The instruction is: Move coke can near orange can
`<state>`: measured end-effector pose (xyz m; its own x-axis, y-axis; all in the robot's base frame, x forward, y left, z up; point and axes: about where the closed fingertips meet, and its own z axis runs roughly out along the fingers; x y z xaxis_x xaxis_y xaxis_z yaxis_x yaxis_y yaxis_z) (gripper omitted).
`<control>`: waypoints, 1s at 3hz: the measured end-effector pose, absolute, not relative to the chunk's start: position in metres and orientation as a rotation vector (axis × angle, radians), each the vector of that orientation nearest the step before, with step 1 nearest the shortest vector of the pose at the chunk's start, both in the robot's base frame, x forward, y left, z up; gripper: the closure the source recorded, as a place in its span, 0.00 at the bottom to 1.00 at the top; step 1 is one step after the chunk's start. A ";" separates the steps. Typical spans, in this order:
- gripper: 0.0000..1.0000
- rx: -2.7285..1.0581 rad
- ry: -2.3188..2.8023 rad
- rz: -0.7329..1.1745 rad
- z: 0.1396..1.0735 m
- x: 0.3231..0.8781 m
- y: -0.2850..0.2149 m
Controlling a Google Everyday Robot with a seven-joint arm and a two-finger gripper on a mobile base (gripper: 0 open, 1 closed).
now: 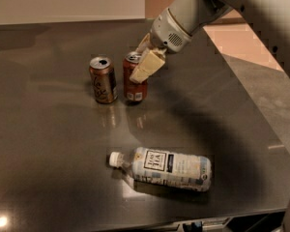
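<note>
The gripper (137,65) is opening around the coke can (135,92), and the can stands just beside the orange can (103,83), so the job looks nearly done, with only letting go left.

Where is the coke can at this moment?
In the camera view the coke can is upright on the dark table, with the gripper opening around it, just right of the orange can with a narrow gap between them.
</note>
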<state>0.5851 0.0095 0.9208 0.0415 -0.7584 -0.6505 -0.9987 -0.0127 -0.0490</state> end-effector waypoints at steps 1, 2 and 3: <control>0.58 -1.870 1.760 0.598 0.910 0.583 0.020; 0.35 -1.893 1.755 0.582 0.903 0.582 0.024; 0.12 -1.895 1.753 0.585 0.902 0.582 0.026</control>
<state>0.5821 0.0258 0.9016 0.0835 -0.7868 -0.6115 -0.9964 -0.0555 -0.0647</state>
